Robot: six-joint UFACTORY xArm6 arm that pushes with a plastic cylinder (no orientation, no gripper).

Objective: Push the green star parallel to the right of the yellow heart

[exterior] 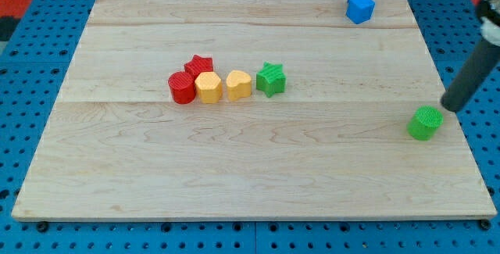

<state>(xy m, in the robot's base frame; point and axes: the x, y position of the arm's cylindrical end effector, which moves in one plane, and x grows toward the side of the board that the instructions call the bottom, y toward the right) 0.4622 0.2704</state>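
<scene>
The green star sits near the board's middle, just right of a yellow heart-like block. A second yellow block lies just left of that one. My rod comes in from the view's right edge, and my tip is far right of the star, just above and right of a green round block.
A red round block and a red star sit at the left end of the row. Two blue blocks lie at the board's top right. The wooden board rests on a blue pegboard.
</scene>
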